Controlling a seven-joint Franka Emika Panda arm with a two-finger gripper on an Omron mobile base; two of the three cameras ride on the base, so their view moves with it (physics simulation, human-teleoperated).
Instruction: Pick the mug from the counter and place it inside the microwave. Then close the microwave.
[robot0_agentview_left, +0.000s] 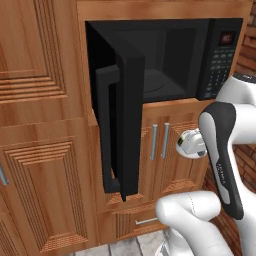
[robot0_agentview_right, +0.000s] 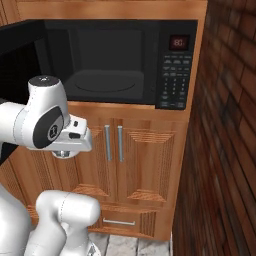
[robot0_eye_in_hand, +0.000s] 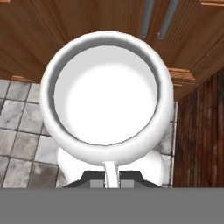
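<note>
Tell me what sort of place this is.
Most likely a home kitchen, a rendered one: a black built-in microwave with its door open sits in wooden cabinets, and the claw holds a white mug above a tiled floor.

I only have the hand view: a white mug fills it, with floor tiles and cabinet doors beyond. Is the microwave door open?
Observer: Yes, the microwave door stands swung wide to the left.
Operator: Anything already inside?
Observer: The right base view shows just a bare turntable.
Operator: Where is the mug relative to the opening?
Observer: The mug hangs below the opening, level with the cabinet doors' handles.
</note>
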